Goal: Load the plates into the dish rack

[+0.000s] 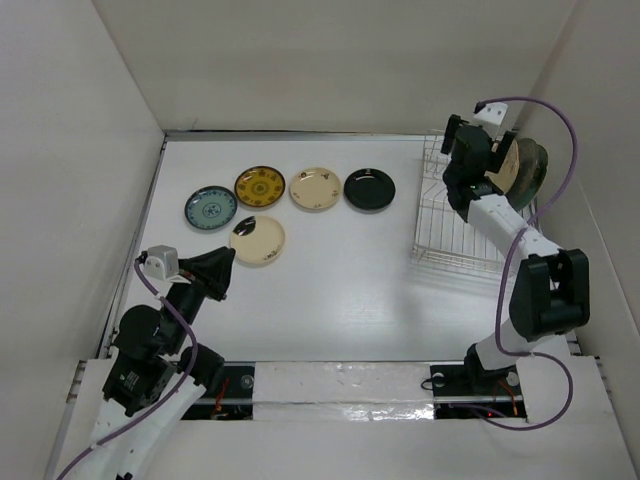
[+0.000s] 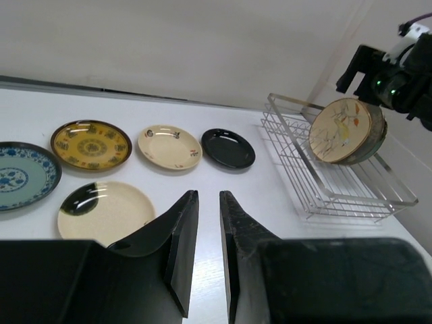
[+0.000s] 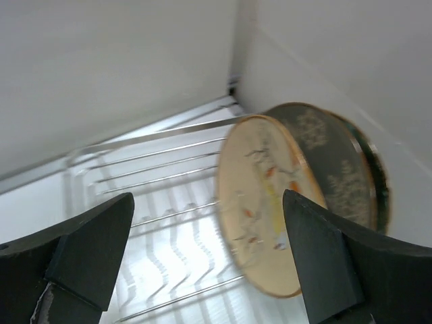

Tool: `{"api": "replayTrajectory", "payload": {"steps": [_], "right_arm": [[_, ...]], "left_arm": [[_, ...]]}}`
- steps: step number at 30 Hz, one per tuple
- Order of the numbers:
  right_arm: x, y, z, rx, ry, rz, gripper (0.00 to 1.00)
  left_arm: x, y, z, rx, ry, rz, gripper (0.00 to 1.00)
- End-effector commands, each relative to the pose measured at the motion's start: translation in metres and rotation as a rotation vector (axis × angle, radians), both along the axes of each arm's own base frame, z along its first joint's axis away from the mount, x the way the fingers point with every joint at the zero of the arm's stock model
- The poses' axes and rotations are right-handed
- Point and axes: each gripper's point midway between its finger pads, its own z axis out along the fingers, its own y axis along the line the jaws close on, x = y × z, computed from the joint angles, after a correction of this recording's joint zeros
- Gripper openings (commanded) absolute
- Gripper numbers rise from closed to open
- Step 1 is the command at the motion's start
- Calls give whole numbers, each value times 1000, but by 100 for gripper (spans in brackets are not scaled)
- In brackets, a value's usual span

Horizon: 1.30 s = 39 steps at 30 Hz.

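Five small plates lie flat on the table: teal (image 1: 211, 208), yellow-patterned (image 1: 260, 186), cream with flowers (image 1: 315, 188), black (image 1: 369, 189), and cream with a dark patch (image 1: 257, 239). The white wire dish rack (image 1: 450, 235) stands at the right. A large tan plate (image 1: 505, 165) and a large grey plate (image 1: 532, 172) stand on edge in it. My right gripper (image 1: 478, 150) hovers over the rack, open and empty, with the tan plate (image 3: 266, 202) just beyond its fingers. My left gripper (image 1: 215, 272) is shut and empty, just near of the dark-patch plate (image 2: 104, 211).
White walls enclose the table at the back and on both sides. The rack's (image 2: 337, 196) near rows of prongs hold nothing. A purple cable (image 1: 570, 130) loops from the right wrist beside the rack.
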Motion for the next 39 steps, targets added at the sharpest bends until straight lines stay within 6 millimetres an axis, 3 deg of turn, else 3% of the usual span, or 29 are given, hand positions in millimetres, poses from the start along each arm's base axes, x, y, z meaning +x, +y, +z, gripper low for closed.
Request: {"api": "replayTrajectory", "payload": {"steps": [1,4,7,8,10,11,12,13,14,15,17,18,19,22,23,26,28,32,39], "right_arm": [[-11,31,41,153,-170,35,97],[-16,63,34,265,-196,156,97],[-21,120,18,359,-183,357,83],[-25,151,13,379,-171,436,69],[-30,192,2,407,-150,550,43],[-29,213,-14,409,-105,587,15],[-36,247,-22,415,-69,654,5],[-39,267,-34,418,-20,696,0],[-37,290,-47,417,20,736,0],[-47,324,-54,439,54,823,0],[-53,357,-69,482,94,906,0],[-54,375,-88,504,136,944,0],[-64,400,-91,555,148,1049,3],[-74,437,-123,700,215,1153,25],[-76,445,-129,726,232,1182,38],[-83,465,-154,795,291,1220,56],[-86,475,-165,820,326,1233,62],[-88,499,-193,897,408,1253,64],[-93,523,-219,984,482,1288,63]], "left_arm": [[5,-3,6,-5,-3,2,17],[10,-3,2,8,18,14,17],[15,-6,-3,21,44,19,16],[18,-7,-7,31,58,19,14],[22,-6,-11,40,75,34,3],[25,-7,-15,48,90,34,0],[26,-7,-17,53,98,37,0],[27,-7,-18,53,106,41,0],[30,-8,-22,62,124,46,0],[33,-7,-25,69,139,55,0],[36,-5,-30,74,159,75,0],[38,-3,-30,74,164,88,0],[40,-1,-32,75,174,100,0],[44,1,-38,72,205,126,0],[45,0,-40,68,210,126,0],[47,2,-43,67,224,144,2],[49,3,-43,65,229,154,2],[53,1,-48,78,250,157,3],[54,0,-50,86,256,153,4]]}}
